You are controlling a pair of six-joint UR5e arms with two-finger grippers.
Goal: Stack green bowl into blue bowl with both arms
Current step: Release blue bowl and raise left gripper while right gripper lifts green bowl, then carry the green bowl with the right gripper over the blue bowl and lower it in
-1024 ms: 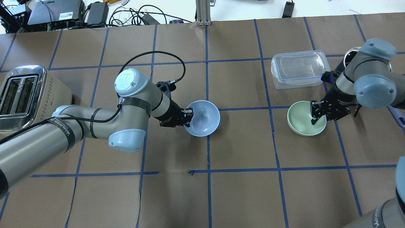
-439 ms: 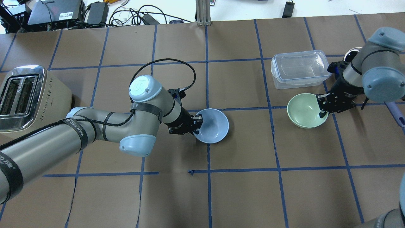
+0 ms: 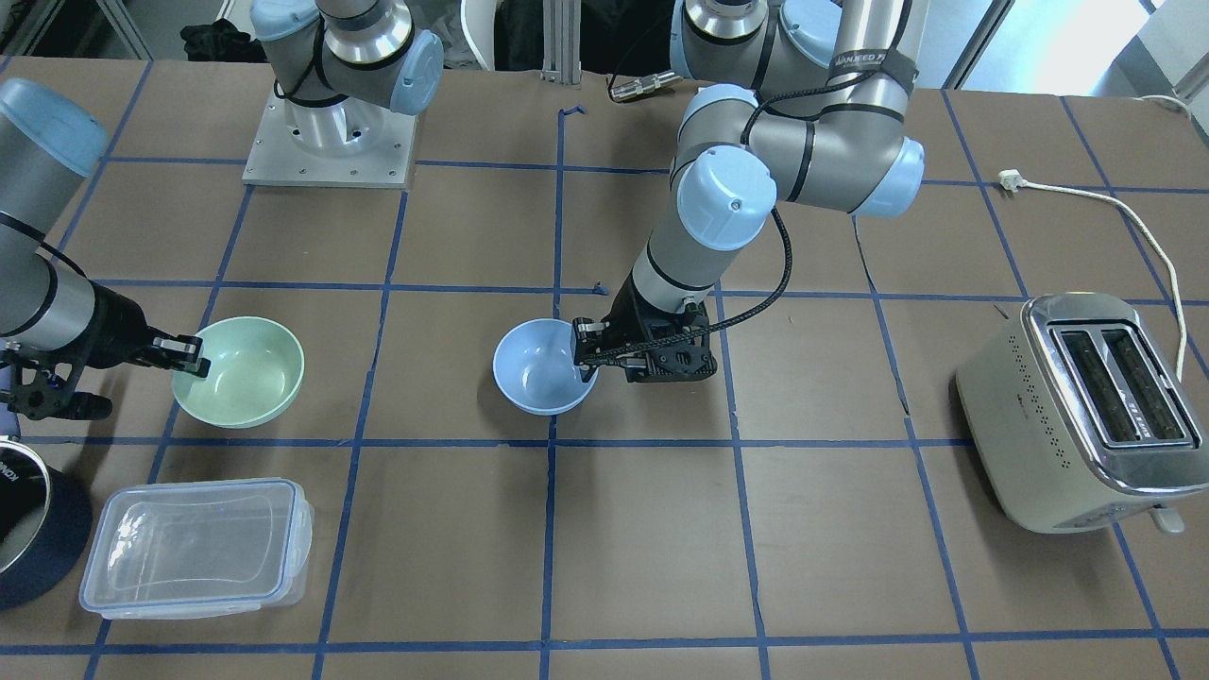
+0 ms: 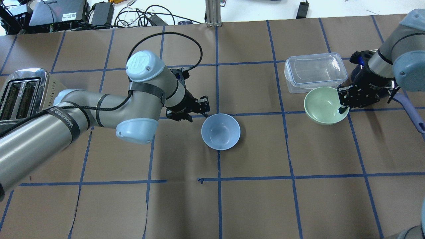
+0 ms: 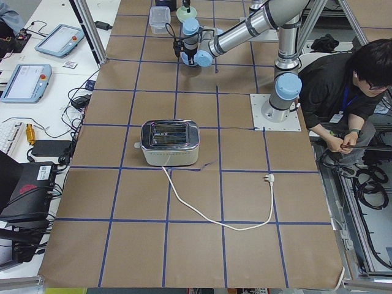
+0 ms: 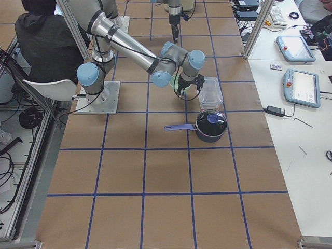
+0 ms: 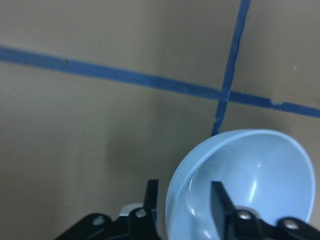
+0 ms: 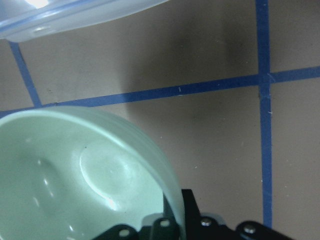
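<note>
Roughly at table centre, the small round light-blue plastic bowl point(image 4: 220, 131) sat upright on the brown-papered table point(image 4: 255, 205). Left gripper point(image 4: 204, 107): jaws released, with both fingers raised above the rim, clear of the bowl; the wall was not pinched. Right gripper point(image 4: 341, 99): jaws clenched on the rim of the small round mint-green plastic bowl point(image 4: 323, 106). That bowl was near the clear rectangular plastic container point(image 4: 313, 71) and well apart from the blue bowl.

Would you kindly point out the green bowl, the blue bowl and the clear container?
green bowl point(image 4: 322, 105): overhead view, inner bottom.
blue bowl point(image 4: 220, 131): overhead view, inner bottom.
clear container point(image 4: 313, 70): overhead view, middle of its top.
</note>
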